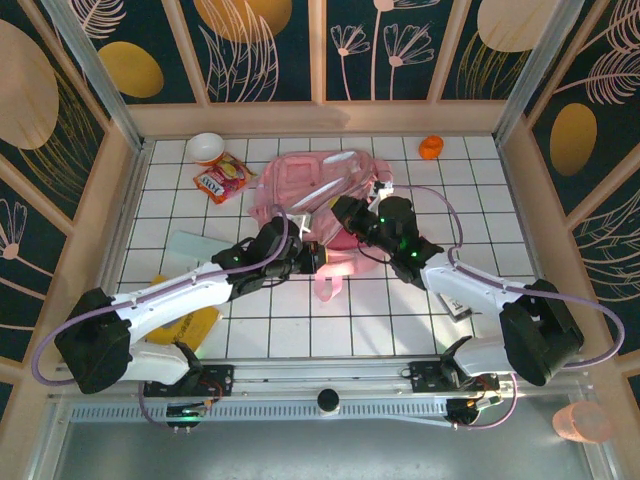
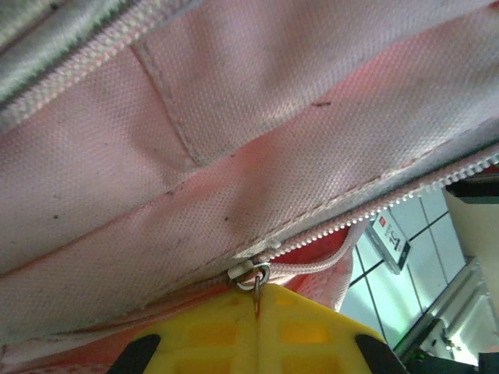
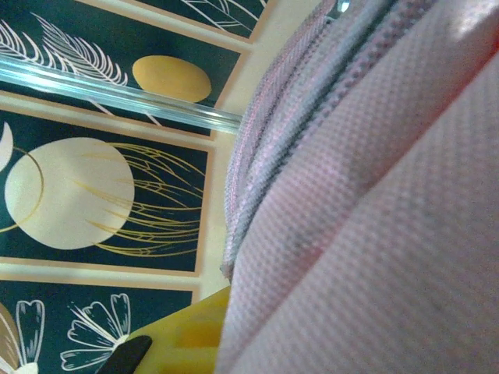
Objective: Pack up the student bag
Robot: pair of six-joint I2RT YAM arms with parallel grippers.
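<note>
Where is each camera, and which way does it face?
Top external: above, behind the arms, facing down on the large soft pink fabric backpack; both arms show.
Left wrist: on the left arm, against the backpack; left gripper shut on a metal zipper pull.
Right wrist: on the right arm, facing past the backpack to the patterned wall; a yellow finger shows.
All share the backpack.

The red snack packet (image 1: 222, 181) has white letters, too small to read. The little white card (image 2: 389, 241) has dark print, too blurry to read
</note>
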